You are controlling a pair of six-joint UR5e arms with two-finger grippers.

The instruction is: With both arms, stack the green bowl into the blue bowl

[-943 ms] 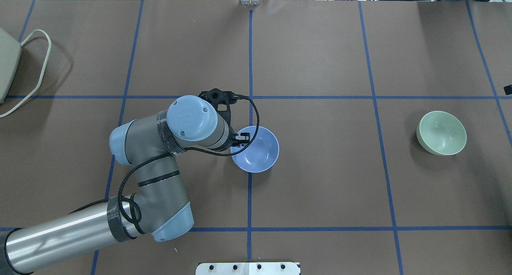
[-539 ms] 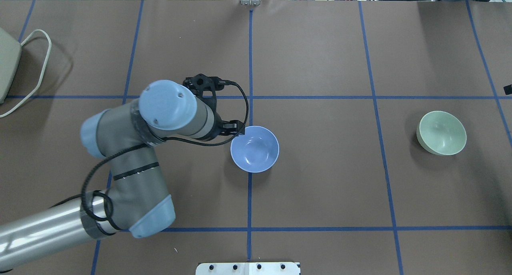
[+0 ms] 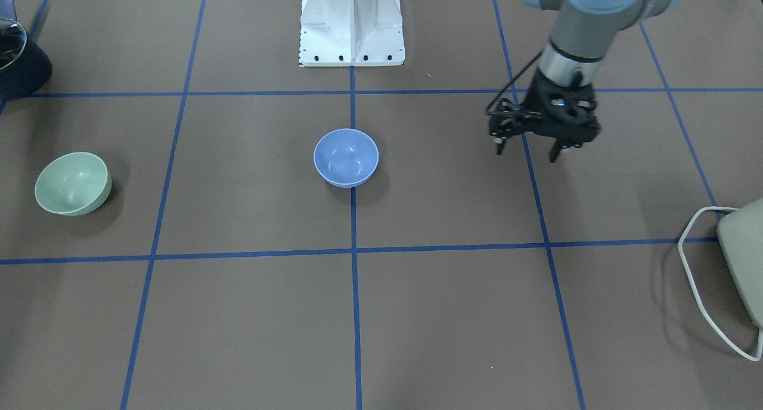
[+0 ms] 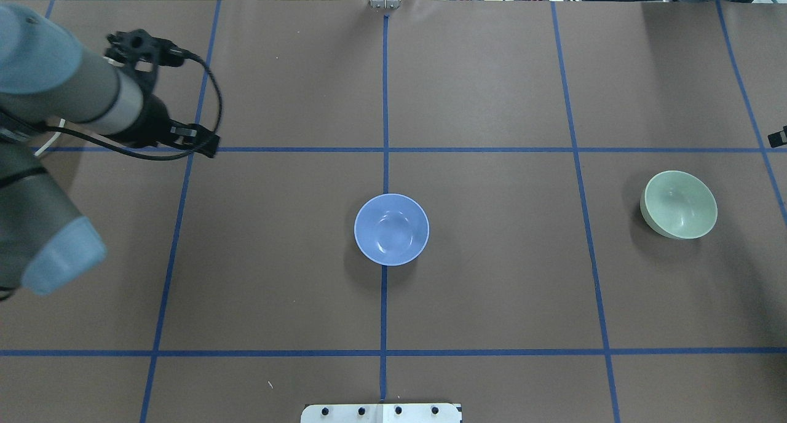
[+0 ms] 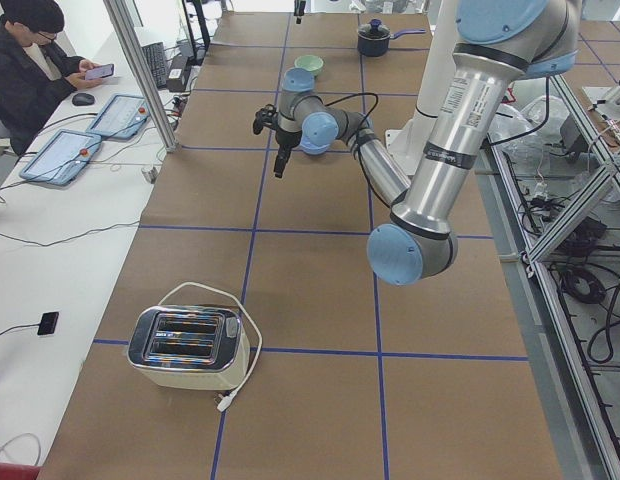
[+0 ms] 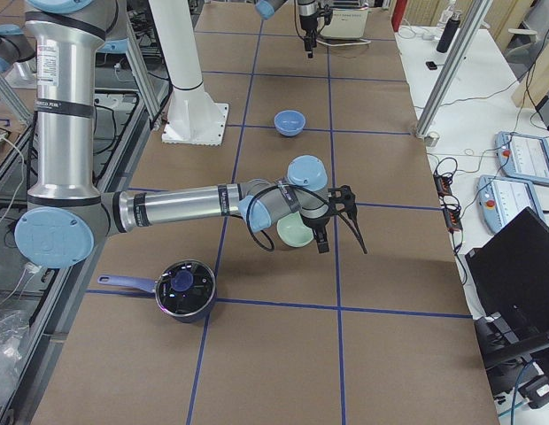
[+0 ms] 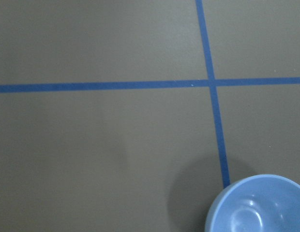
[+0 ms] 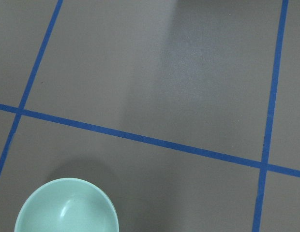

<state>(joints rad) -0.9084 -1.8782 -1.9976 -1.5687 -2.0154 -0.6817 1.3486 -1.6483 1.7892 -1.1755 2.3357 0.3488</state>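
The blue bowl [image 4: 391, 229] stands upright and empty at the table's middle; it also shows in the front view [image 3: 346, 157] and at the lower right of the left wrist view [image 7: 259, 205]. The green bowl [image 4: 679, 204] stands far to its right, alone, and at the lower left of the right wrist view [image 8: 67, 208]. My left gripper [image 3: 527, 152] is open and empty, well to the left of the blue bowl and above the table [image 4: 201, 141]. My right gripper [image 6: 323, 239] hangs close by the green bowl [image 6: 295, 235]; it is open.
A toaster [image 3: 745, 261] with a white cord sits at the table's far left end. A dark pot [image 6: 184, 288] stands at the right end, closer to the near edge than the green bowl. The white robot base [image 3: 351, 22] is at the near edge. An operator [image 5: 30, 60] sits beside the table.
My left gripper has drawn away from the blue bowl's rim and swung far to the left and away from the robot. The blue bowl and green bowl have stayed put.
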